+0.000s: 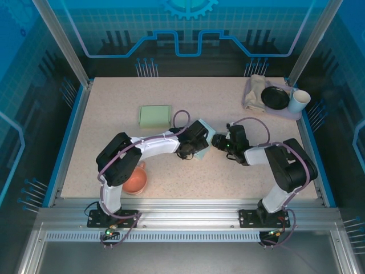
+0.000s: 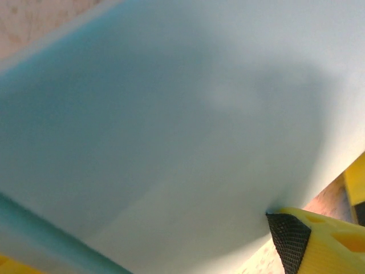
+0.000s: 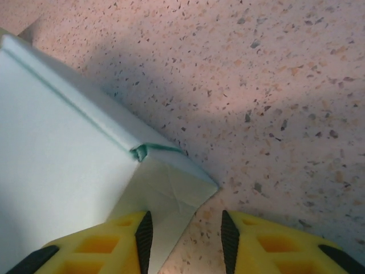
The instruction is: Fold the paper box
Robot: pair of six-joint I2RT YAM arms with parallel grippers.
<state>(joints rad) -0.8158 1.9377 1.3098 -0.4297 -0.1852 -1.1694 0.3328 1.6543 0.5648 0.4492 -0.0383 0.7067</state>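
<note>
The pale blue paper box (image 1: pixel 206 136) lies mid-table between both arms. My left gripper (image 1: pixel 193 149) sits on its left side. In the left wrist view a broad blue box panel (image 2: pixel 182 125) spans the frame, and one black-padded yellow fingertip (image 2: pixel 288 237) touches its lower right edge; the jaws stand wide apart. My right gripper (image 1: pixel 219 144) is at the box's right corner. In the right wrist view it (image 3: pixel 185 231) is open, with a folded corner flap (image 3: pixel 171 185) reaching toward the gap beside the left pad (image 3: pixel 144 237), unclamped.
A pale green flat box (image 1: pixel 155 116) lies behind the left arm. An orange bowl (image 1: pixel 136 180) sits near the left arm's base. A tray (image 1: pixel 296 114) at the back right carries a black dish (image 1: pixel 275 97), a white cup (image 1: pixel 298 101) and a cloth (image 1: pixel 255 88).
</note>
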